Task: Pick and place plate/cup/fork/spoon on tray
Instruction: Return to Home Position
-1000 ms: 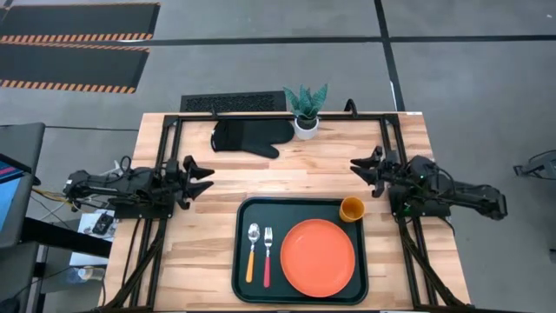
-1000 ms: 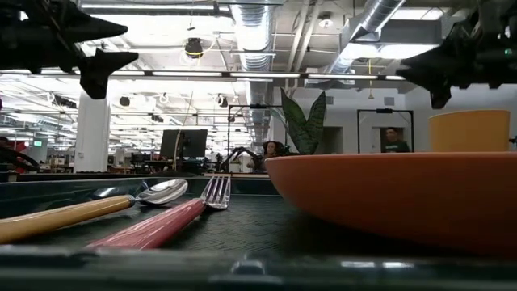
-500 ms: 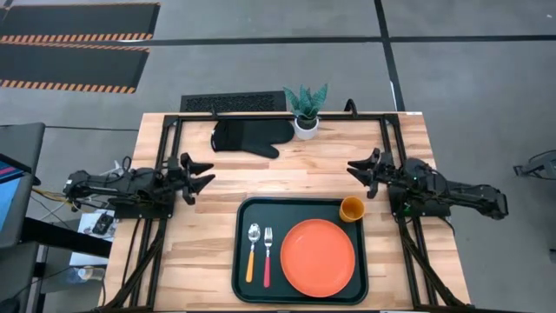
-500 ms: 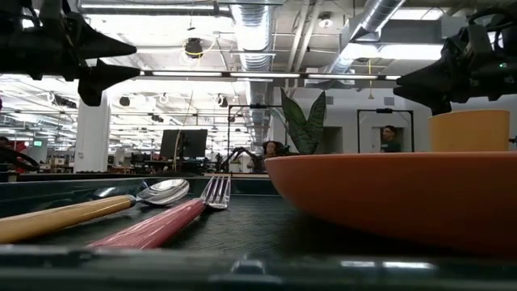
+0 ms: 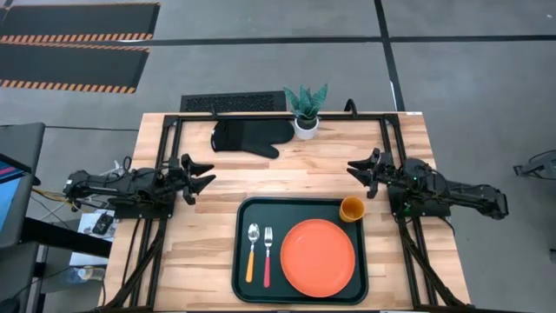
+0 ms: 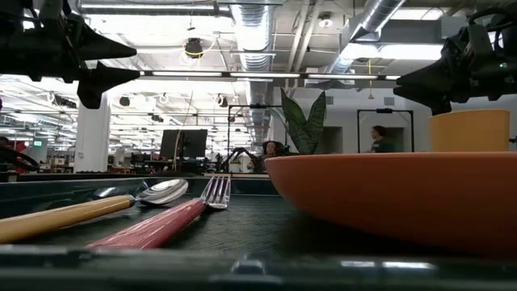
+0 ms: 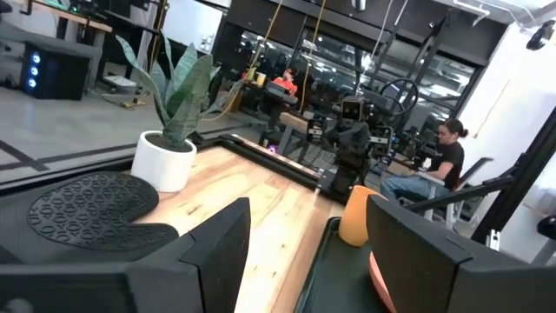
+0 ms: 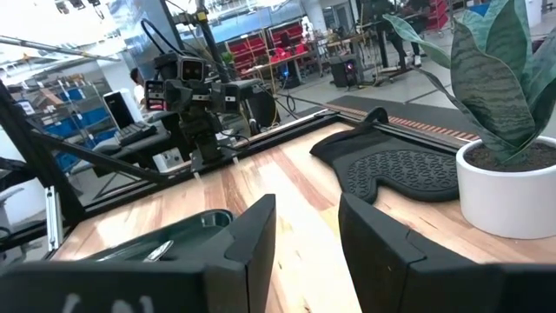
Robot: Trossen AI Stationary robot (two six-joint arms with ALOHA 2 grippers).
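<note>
The dark green tray (image 5: 248, 209) lies at the table's near middle. On it rest the orange-red plate (image 5: 318, 256), the orange cup (image 5: 352, 209) at its far right corner, the spoon (image 5: 252, 252) with the yellow-orange handle and the fork (image 5: 268, 256) with the red handle, side by side at the left. My left gripper (image 5: 207, 176) is open and empty above the table, left of the tray. My right gripper (image 5: 356, 169) is open and empty, above the table just beyond the cup. Both also show in the low view: left gripper (image 6: 121, 61), right gripper (image 6: 412, 81).
A black oven mitt (image 5: 248, 136) lies at the far middle of the table. A white pot with a green plant (image 5: 306, 111) stands right of it. Black frame rails (image 5: 165, 148) run along the table's left, right and far sides. People show in the room behind.
My right gripper has moved a little lower. My left gripper has shifted slightly lower. Both stay open.
</note>
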